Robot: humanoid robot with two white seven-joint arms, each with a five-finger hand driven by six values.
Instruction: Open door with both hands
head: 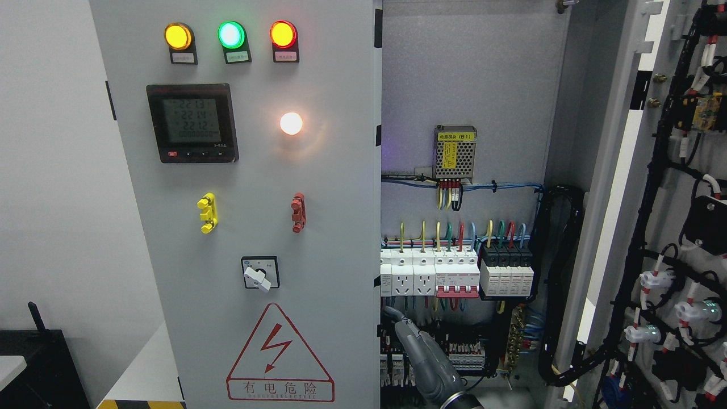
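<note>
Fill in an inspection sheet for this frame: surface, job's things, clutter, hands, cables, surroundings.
Surface: left cabinet door shut, carrying four lit lamps, a meter, a rotary switch and a red warning triangle.
Job's things: right door swung wide open, its inner side facing the camera; breakers exposed inside.
Clutter: nothing seen.
Hands: one grey hand reaches up from the bottom edge at the shut door's free edge; it is the right hand.
Cables: black looms run down the cabinet and open door; coloured wires above the breakers.
Surroundings: white wall, black box lower left.

Right door [653,227] open, hand [423,352] perhaps touching left door [250,227]
</note>
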